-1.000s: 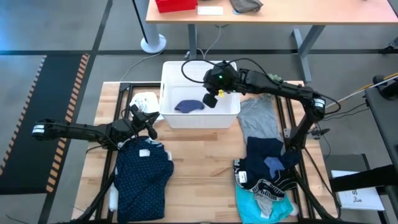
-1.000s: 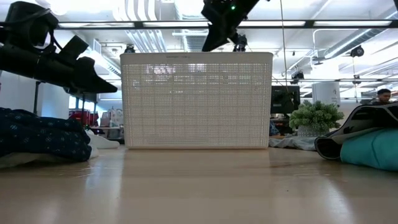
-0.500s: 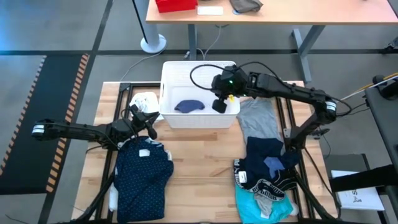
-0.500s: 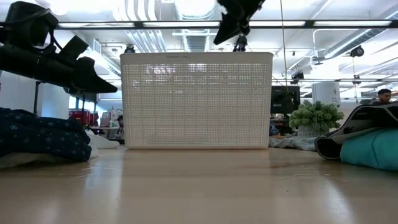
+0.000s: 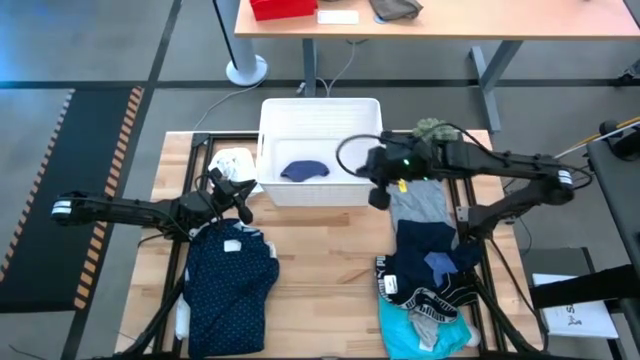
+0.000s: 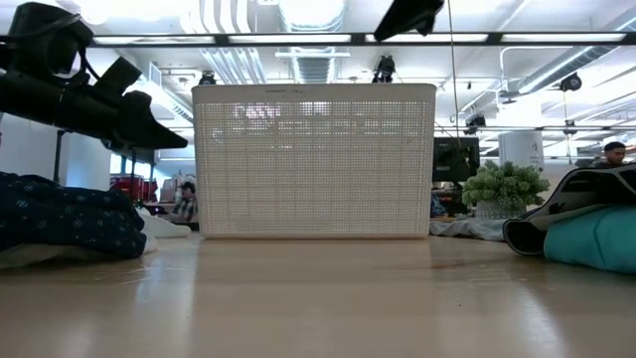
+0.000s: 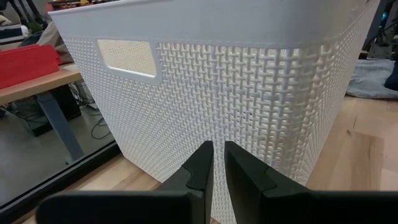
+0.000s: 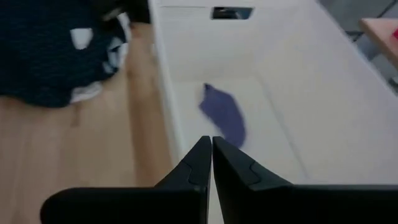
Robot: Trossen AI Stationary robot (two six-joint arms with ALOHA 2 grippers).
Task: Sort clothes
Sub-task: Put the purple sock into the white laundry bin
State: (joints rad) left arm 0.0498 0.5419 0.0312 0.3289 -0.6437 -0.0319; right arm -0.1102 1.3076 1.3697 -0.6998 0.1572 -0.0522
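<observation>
High view is showing the right gripper (image 5: 380, 196), pressed together and empty, hanging over the basket's (image 5: 268, 150) right rim, probably heading for the clothes (image 5: 425, 275) heaped along the desk's right edge

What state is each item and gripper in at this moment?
White basket: upright on the table, one small navy piece lying inside.
Navy dotted shirt: crumpled on the table, not held.
Grey tee: lying flat, not held.
Dark pile: heaped, with a turquoise piece at its near end.
Left gripper: shut, empty, beside the basket.
Right gripper: shut, empty, above the basket's front right corner.
</observation>
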